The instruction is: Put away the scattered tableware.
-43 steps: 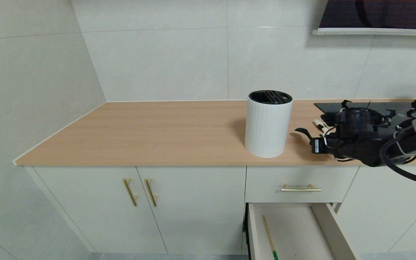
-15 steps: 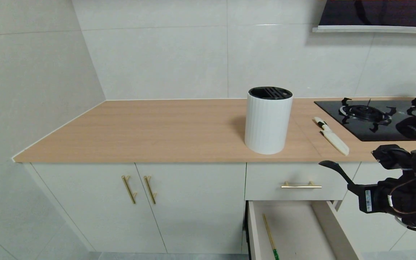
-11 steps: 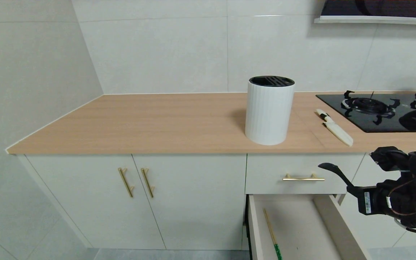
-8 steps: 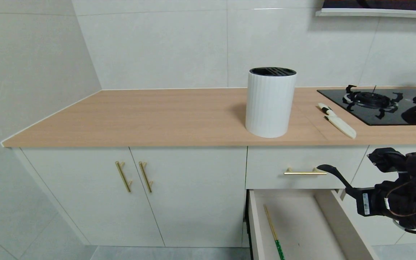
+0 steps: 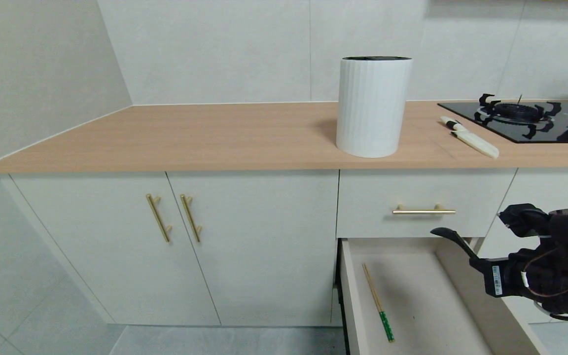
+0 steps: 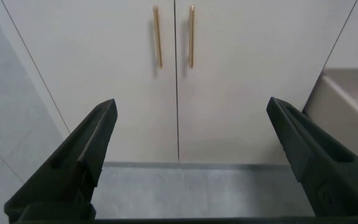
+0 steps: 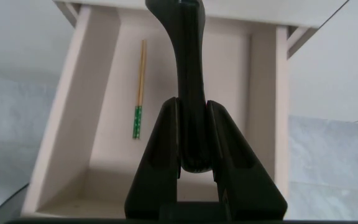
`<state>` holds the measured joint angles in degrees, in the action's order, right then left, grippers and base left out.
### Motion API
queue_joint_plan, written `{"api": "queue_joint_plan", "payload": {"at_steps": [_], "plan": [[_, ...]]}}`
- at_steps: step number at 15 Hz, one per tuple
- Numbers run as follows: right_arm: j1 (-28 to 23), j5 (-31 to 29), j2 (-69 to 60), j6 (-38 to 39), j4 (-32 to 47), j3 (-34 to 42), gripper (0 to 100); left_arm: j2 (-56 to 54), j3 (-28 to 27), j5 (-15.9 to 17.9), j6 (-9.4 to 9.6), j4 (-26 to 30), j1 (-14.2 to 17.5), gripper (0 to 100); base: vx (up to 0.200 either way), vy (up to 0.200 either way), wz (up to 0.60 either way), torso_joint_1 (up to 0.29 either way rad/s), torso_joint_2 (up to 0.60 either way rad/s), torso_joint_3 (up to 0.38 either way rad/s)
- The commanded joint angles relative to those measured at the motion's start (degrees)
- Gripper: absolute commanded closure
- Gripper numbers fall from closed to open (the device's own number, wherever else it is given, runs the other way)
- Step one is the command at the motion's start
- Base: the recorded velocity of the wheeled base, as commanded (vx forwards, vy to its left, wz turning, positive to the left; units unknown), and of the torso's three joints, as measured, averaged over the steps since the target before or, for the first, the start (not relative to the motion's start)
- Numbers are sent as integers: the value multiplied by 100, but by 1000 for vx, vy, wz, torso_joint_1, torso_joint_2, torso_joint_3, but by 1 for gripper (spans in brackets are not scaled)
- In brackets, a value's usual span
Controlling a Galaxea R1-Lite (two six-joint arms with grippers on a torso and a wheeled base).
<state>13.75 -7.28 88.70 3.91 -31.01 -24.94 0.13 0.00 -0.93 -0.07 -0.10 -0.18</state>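
While clamping a black utensil [image 5: 449, 235] in the right gripper [image 5: 477, 259] over the lower-right drawer [image 5: 350, 296] holding chopsticks [image 5: 376, 303], seemingly midway; knife [image 5: 471, 139] at upper right not yet stored; left gripper [image 6: 191, 109] spread wide, empty.

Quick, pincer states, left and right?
Left pincer: open, empty.
Right pincer: shut on the black utensil, above the open drawer.

utensil handle [image 7: 185, 50] in right pincer [image 7: 191, 112]: black | chopstick [image 5: 377, 301] below pincer: tan, green end | knife block [image 5: 372, 106]: white, ribbed | knife [image 5: 469, 136]: cream | countertop [image 5: 190, 133]: wood-grain
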Motion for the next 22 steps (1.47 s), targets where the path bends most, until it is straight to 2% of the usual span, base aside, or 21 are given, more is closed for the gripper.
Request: {"api": "queue_joint_plan", "payload": {"at_steps": [1,6,13,15,17,19,22], "plan": [[5,-2,33,4,-1,-2,100,4,0,-4,-1,1,1,0,0,0,0,-159,461,320],[5,-2,130,4,-1,-2,100,4,0,-4,-1,1,1,0,0,0,0,-114,395,281],[181,-2,710,-5,-230,86,100,4,0,-4,-1,1,1,0,0,0,0,-6,32,19],[260,-19,1290,92,-608,16,100,4,0,-4,-1,1,1,0,0,0,0,0,0,0],[268,-54,2116,549,-1504,42,100,4,0,-4,-1,1,1,0,0,0,0,0,0,0],[286,-151,2697,593,-2102,77,100,4,0,-4,-1,1,1,0,0,0,0,0,0,0],[365,-564,3540,602,-2814,77,100,4,0,-4,-1,1,1,0,0,0,0,0,0,0]]}}
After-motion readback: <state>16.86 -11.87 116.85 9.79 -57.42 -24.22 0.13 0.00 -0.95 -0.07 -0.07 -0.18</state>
